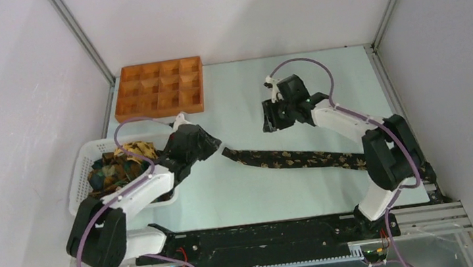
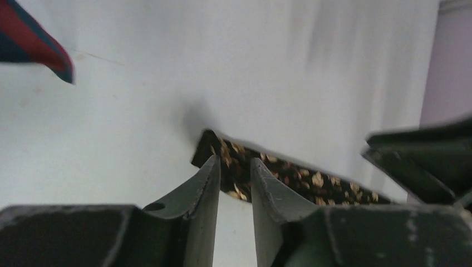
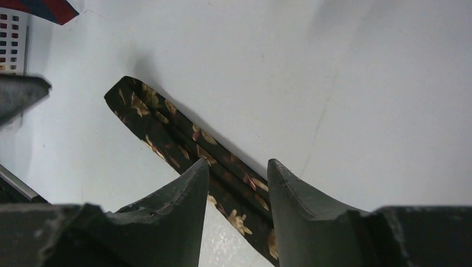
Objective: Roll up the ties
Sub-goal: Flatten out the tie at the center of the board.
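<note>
Pale tabletop (image 1: 255,196), white walls, aluminium corner posts. One leaf-print tie (image 1: 291,159) lies flat, running left to right mid-table. More ties (image 1: 118,165) are heaped in the white mesh basket (image 1: 78,180) at left. Left gripper (image 2: 234,161): fingers parted at the tie's left end, not clamping it. Right gripper (image 3: 238,164): spread, hovering near the tie. Orange compartment tray (image 1: 159,88) at far left.

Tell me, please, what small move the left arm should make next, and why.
Probably lower the left gripper and close it on the end of the long dark leaf-print fabric tie. That tie lies flat and unrolled, its end sits just beyond the parted fingers, and nothing is gripped yet.
</note>
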Motion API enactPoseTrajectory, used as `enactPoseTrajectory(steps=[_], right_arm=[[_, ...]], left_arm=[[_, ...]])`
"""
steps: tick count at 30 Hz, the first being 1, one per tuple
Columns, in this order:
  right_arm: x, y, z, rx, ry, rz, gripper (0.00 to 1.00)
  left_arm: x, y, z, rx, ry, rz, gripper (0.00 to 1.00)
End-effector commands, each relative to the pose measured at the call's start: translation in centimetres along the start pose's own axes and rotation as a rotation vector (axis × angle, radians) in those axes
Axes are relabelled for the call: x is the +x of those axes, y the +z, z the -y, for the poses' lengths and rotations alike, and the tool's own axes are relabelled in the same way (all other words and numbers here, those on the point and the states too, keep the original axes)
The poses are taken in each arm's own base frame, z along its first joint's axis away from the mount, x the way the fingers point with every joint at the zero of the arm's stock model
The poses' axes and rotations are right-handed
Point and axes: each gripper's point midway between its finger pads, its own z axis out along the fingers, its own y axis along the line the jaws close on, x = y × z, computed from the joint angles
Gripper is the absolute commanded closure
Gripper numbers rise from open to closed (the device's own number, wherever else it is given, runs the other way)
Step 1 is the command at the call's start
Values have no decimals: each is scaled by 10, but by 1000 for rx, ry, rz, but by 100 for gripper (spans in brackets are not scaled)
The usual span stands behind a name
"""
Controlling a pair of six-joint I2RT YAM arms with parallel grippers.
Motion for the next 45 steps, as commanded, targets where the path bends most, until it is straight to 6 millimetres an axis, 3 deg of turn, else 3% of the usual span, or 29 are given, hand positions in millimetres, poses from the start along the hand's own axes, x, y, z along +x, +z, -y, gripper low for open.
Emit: enactPoseTrajectory(steps=[1,4,12,17,22,26,30,41,45], right_arm=[[-4,13,-17,-22,-23,-38,54],[2,15,-20,-24,-7,-59,54],[30,3,-32,-70,-85,-169,49],[54,-3,-46,-75,-228,-219,40],[66,5,-63,-106,-359,-176,39],[75,22,-59,-42,-448,-164,43],[79,32,-50,18,-489,-171,56],[96,52,-30,84,-491,-233,56],[105,60,-24,95,-488,-265,63]], left_arm=[[24,-15,6,61,110,-47,70],[30,-14,-1,47,131,-63,79],[33,-10,16,91,252,-130,96],[28,-14,18,90,260,-116,100],[11,-19,20,74,241,-66,100],[-4,-28,26,98,206,-33,100],[-18,-38,25,103,181,4,100],[-41,-53,12,75,161,77,100],[-41,-52,11,74,155,77,100]])
